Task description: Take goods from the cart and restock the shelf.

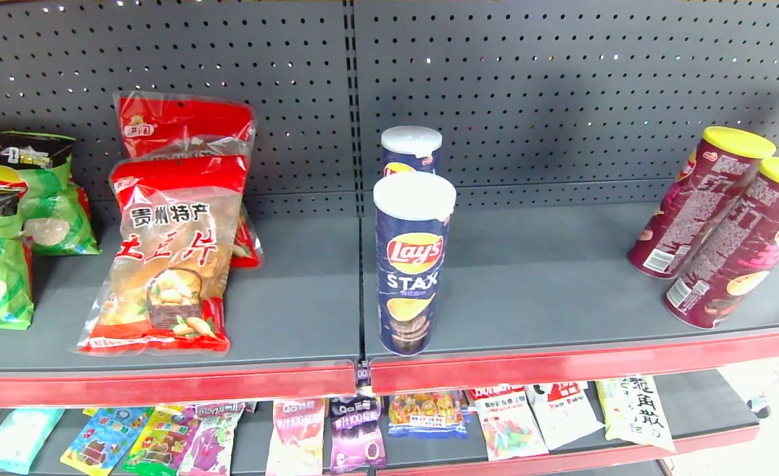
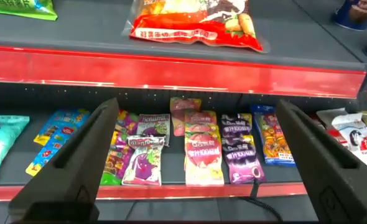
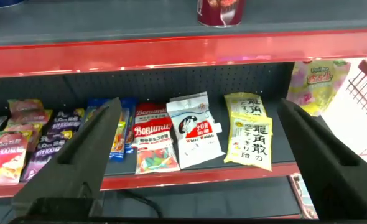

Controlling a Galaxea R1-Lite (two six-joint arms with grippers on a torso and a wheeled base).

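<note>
Grey shelf, blue can beside red bag

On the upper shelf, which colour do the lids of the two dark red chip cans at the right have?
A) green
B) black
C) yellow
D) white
C: both dark red chip cans carry yellow lids, while the white lids belong to the blue cans in the middle.
</note>
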